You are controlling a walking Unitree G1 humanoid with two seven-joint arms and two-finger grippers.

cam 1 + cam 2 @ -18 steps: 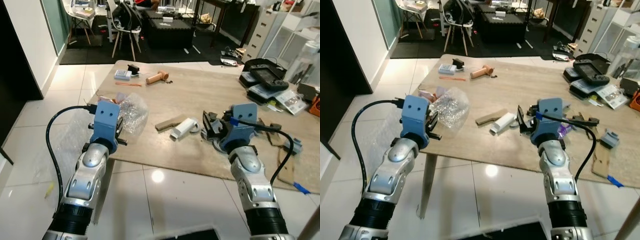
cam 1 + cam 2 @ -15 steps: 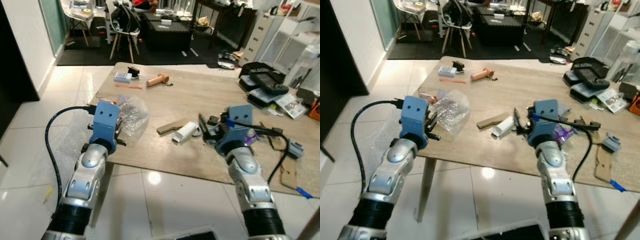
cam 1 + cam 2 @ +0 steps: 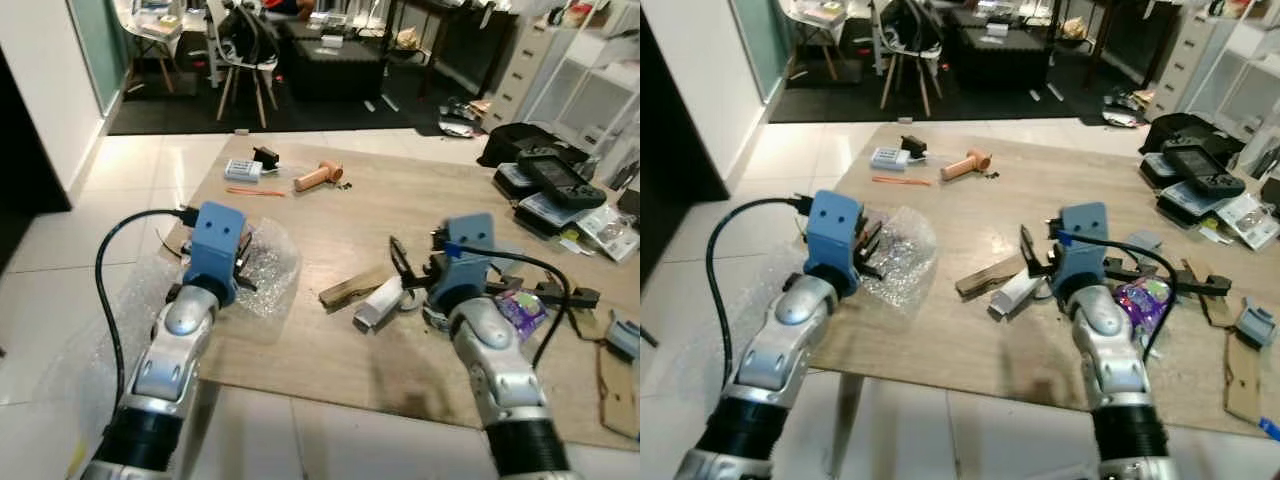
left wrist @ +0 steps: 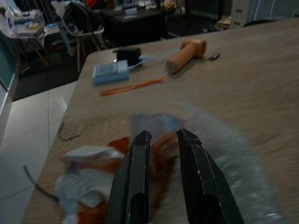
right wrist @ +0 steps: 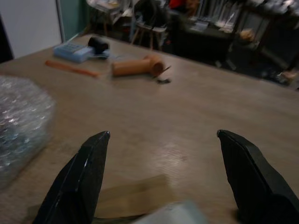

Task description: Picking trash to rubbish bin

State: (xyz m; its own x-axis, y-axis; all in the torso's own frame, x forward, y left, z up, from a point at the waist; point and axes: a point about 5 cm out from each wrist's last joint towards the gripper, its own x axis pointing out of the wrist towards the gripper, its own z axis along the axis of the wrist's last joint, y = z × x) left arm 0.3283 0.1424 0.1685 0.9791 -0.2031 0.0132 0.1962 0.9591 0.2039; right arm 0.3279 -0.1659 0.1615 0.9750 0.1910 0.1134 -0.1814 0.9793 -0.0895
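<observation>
Right gripper [image 3: 1028,262]: your fingers are spread wide and hold nothing, poised above the table [image 3: 330,350] just over the white box [image 3: 378,302] and the brown cardboard strip [image 3: 345,290].
Left gripper [image 4: 159,154]: your two fingers stand close together with a narrow gap, nothing between them, hovering over the bubble wrap [image 3: 898,258] at the table's near left corner.
What has changed: half a second ago you stood further back, with floor tiles showing under both arms; now the tabletop lies beneath both grippers, and the whole scene has slid towards you. That is you stepping in, not the items moving.
Trash within reach: the bubble wrap and a crumpled red and white wrapper [image 4: 93,161] under your left fingers; the white box and cardboard strip under your right; a purple packet [image 3: 518,308] just beyond your right wrist.
Further off: a wooden mallet [image 3: 318,177], an orange strip [image 3: 255,191] and a blue keypad [image 3: 241,169] lie close together at the far edge.
Bin: I cannot place it from these views.
Meaning for the task: you look close enough to start a first pick, probably the white box, since your right fingers are already spread over it.
</observation>
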